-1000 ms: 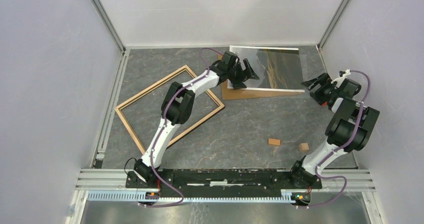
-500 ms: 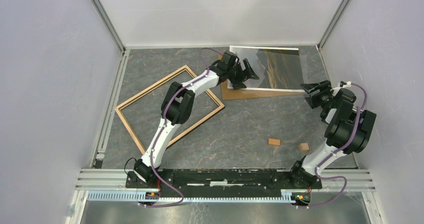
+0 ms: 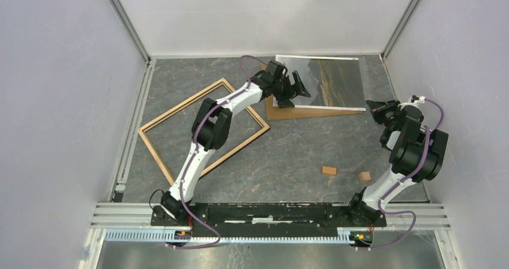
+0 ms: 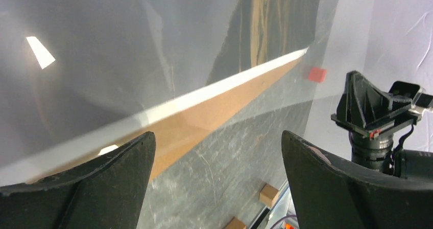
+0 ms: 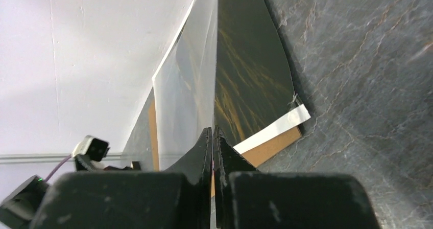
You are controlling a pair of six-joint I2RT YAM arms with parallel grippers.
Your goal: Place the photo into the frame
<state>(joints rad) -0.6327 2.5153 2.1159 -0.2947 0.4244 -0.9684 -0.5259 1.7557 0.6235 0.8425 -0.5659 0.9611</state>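
Observation:
The photo (image 3: 336, 83), a dark landscape with a white margin and glare over its left half, lies at the back on a brown backing board (image 3: 300, 113). The light wood frame (image 3: 180, 105) lies flat to the left, under my left arm. My left gripper (image 3: 295, 89) hovers open over the photo's near left corner; its wrist view shows the photo (image 4: 153, 35) and board (image 4: 204, 121) ahead of the wide jaws (image 4: 218, 134). My right gripper (image 3: 375, 107) is shut on the edge of a clear film over the photo, its tips (image 5: 213, 129) pointing at the photo (image 5: 245, 75) by its near right corner.
Two small wooden blocks (image 3: 328, 170) (image 3: 364, 176) lie on the table front right. A small red block (image 4: 316, 74) sits beyond the photo's corner. Enclosure walls stand close on the left, back and right; the right arm is near the right wall.
My right gripper has swung left toward the photo's near right corner and gone from open to shut. The left arm has hardly moved.

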